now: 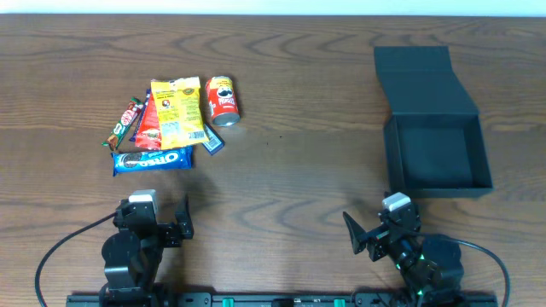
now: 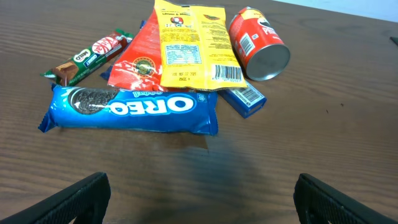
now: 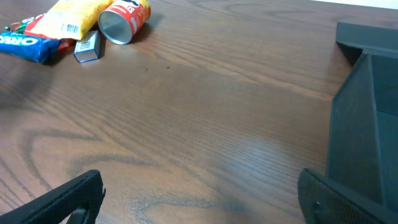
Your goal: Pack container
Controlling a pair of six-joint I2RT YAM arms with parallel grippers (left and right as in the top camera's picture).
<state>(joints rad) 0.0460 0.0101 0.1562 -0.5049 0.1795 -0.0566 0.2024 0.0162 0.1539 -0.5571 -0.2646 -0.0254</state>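
The container (image 1: pixel 435 155), a dark square box, stands open at the right with its flap lid (image 1: pixel 422 78) folded back behind it; the right wrist view shows its wall (image 3: pixel 364 130). Nothing is in it. On the left lies a pile of snacks: a blue Oreo pack (image 1: pixel 152 159) (image 2: pixel 134 109), a yellow packet (image 2: pixel 193 46), a red packet (image 2: pixel 134 62), a red Pringles can (image 1: pixel 222 101) (image 2: pixel 258 43), a KitKat bar (image 2: pixel 90 57) and a small blue box (image 2: pixel 245 99). My left gripper (image 1: pixel 153 218) (image 2: pixel 199 199) stands open in front of the Oreo pack. My right gripper (image 1: pixel 381 230) (image 3: pixel 199 196) stands open just in front of the container.
Bare wooden table (image 1: pixel 290 170) lies between the snack pile and the container. Both arm bases sit at the table's front edge. The table's back edge runs along the top of the overhead view.
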